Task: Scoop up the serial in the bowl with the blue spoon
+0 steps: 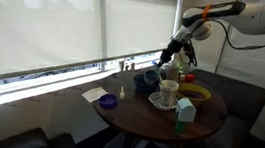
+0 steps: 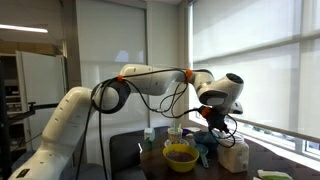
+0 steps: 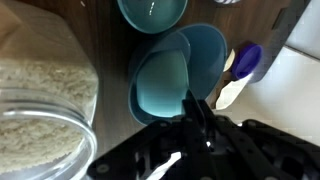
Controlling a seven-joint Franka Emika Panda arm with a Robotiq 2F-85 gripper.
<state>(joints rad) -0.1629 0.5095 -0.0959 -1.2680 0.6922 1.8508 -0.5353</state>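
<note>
The blue spoon (image 3: pixel 160 88), gripped by closed fingers (image 3: pixel 203 125), hangs partly over the dark blue bowl (image 3: pixel 210 48) near a grain jar (image 3: pixel 40 100)

Spoon (image 3: pixel 160 85) between jar (image 3: pixel 40 100) and dish (image 3: pixel 248 60)

no readable text, labels or numbers

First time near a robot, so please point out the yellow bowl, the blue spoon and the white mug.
yellow bowl (image 2: pixel 180 164): in an exterior view, on its outer wall.
blue spoon (image 3: pixel 160 85): wrist view, inside its round scoop.
white mug (image 1: pixel 168 91): in an exterior view, on its side.
</note>
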